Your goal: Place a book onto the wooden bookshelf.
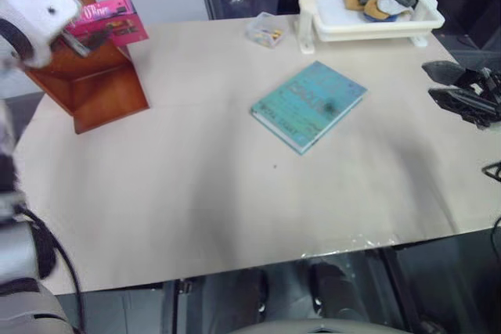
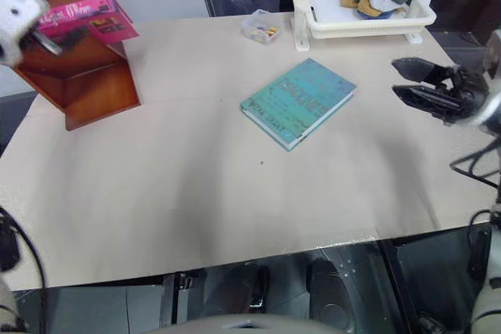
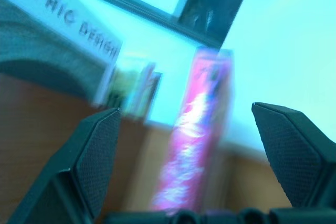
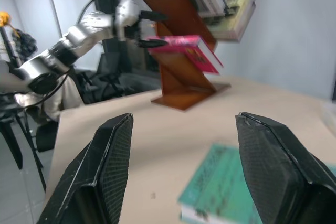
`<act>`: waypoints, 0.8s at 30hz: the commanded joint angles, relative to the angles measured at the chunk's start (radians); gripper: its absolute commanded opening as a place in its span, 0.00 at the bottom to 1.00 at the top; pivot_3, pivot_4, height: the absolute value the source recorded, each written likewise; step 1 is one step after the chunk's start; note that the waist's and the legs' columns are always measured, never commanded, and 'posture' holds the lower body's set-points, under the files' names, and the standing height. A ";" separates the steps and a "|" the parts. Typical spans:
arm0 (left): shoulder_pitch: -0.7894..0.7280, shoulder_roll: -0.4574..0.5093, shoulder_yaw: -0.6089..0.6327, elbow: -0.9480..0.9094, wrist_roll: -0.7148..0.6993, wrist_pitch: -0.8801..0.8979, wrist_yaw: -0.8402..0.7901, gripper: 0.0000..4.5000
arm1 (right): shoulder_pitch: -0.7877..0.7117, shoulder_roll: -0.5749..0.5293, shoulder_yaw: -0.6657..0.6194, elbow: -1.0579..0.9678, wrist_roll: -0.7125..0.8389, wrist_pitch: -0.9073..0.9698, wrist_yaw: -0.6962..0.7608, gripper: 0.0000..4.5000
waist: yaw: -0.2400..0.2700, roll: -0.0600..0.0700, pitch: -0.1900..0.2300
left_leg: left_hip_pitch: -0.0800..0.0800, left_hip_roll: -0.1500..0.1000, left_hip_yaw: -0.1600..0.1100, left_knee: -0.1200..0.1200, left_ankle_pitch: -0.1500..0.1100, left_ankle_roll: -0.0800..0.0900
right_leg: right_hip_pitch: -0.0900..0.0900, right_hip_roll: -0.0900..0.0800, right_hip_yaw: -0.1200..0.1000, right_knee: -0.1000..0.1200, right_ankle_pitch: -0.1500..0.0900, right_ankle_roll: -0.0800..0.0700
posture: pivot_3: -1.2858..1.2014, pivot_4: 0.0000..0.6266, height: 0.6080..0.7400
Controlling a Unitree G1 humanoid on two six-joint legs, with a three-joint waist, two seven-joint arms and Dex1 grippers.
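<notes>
Right gripper (image 4: 184, 177) fingers partly open, holding nothing, left gripper (image 3: 194, 150) fingers apart around pink book (image 3: 197, 140), on wooden bookshelf (image 1: 94, 84).

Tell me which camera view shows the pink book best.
The right eye view: the pink book rests at a slant on the wooden bookshelf. The left eye view shows it too, partly behind the left arm. The right wrist view shows it from the side; the left wrist view shows it blurred between the open left gripper fingers.
</notes>
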 commanded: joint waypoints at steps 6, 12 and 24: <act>0.380 -0.270 0.055 -0.500 -0.270 0.305 0.117 0.98 | 0.176 -0.041 -0.044 -0.103 -0.035 -0.043 0.009 0.71 | 0.000 -0.002 0.001 | 0.000 0.002 0.000 0.000 0.000 0.000 | 0.000 0.001 0.000 0.000 0.001 -0.001 | 0.52 0.24 1.00; 0.635 -0.319 0.123 -0.559 -0.332 0.325 0.124 0.98 | 0.301 -0.035 -0.058 -0.032 -0.121 -0.158 -0.009 0.71 | 0.004 -0.002 -0.001 | 0.007 0.004 0.001 0.000 -0.002 0.003 | 0.006 0.002 0.000 0.000 0.003 -0.004 | 0.52 0.24 1.00; 0.778 -0.325 0.120 -0.492 -0.306 0.189 0.140 0.98 | 0.304 -0.040 -0.041 0.129 -0.234 -0.310 -0.003 0.71 | 0.020 -0.002 0.000 | 0.036 0.007 0.003 -0.004 -0.003 0.003 | 0.036 0.003 0.000 -0.008 0.002 -0.005 | 0.52 0.24 1.00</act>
